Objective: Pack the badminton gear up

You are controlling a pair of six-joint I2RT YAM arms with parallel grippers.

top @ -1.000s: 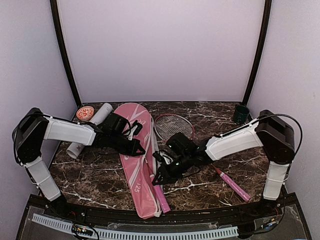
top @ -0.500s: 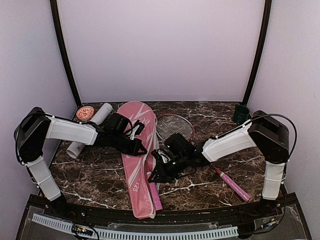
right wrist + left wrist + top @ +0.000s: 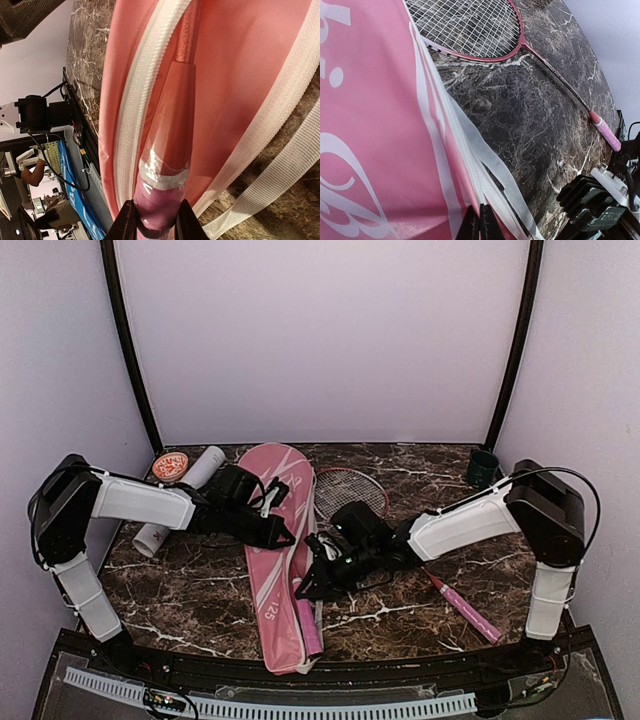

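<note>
The pink racket-shaped bag lies lengthwise on the marble table, its zip edge open along the right side. My left gripper is shut on that edge of the bag, fingertips pinched together. My right gripper is shut on the pink handle of one racket, whose shaft runs into the bag's opening; its head is hidden inside. The handle's end sticks out toward the near edge. The second racket lies right of the bag, its handle at the front right.
A long white tube lies at the back left by the left arm. A small dark green cup stands at the back right corner. A loose white strap trails from the bag's edge.
My right gripper has moved the held racket only slightly, and its handle still lies along the bag's opening. The left gripper has kept its hold on the bag's edge.
</note>
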